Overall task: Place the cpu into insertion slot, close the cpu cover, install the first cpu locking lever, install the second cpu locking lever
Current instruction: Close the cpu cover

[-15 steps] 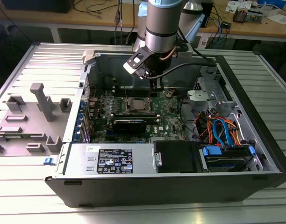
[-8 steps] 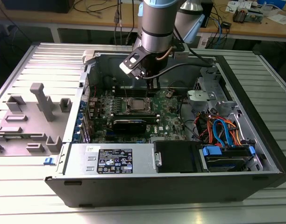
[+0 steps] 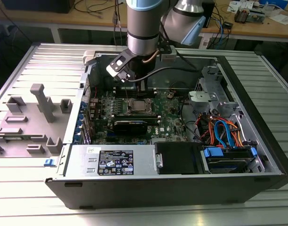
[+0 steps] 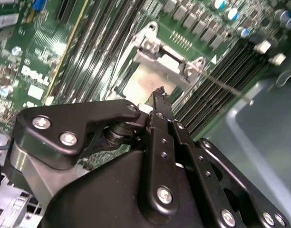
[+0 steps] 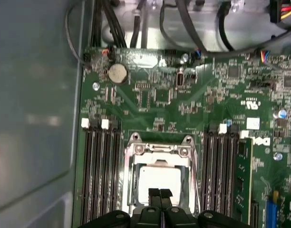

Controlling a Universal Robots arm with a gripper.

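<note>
Over the insertion slot (image 5: 132,190) the case (image 3: 181,190) lies open from above. Long memory slots (image 5: 100,175) flank it on both sides. Loose cables (image 3: 219,129) crowd the exterior view's right.

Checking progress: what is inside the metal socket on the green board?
A silver chip lies in the socket. The shut gripper hides one edge; anything beneath the chip is covered.

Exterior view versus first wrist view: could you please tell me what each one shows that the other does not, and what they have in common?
The exterior view takes in the whole open computer case on the ribbed table, the grey fixtures at its left, and the blue and orange cables. The first wrist view offers the coin battery, the memory slots and the shut gripper over the cpu. Both show that cpu, framed by the cpu cover, on the green motherboard.
</note>
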